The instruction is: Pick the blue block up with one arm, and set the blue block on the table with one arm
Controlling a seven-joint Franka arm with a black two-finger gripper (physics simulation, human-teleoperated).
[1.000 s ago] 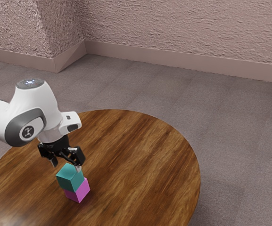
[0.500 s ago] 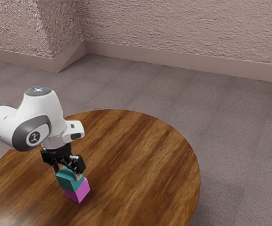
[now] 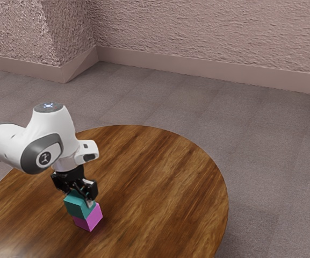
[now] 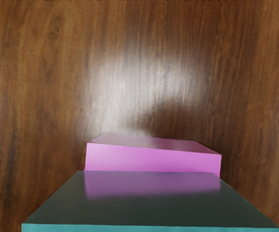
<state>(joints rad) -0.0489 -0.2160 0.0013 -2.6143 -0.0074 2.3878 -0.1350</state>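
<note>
Exterior view showed the blue block (image 3: 79,207), rather teal, atop the magenta block (image 3: 89,218) on the table (image 3: 160,188). The gripper (image 3: 80,197) was at its top, open or closed I couldn't tell. Grasping seemed in hand; next came securing it, then lifting straight up.

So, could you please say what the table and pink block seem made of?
The table looks like varnished wood: brown streaky grain and a pale sheen. The pink block: perhaps plastic or painted wood, judging by its smooth, even colour.
</note>
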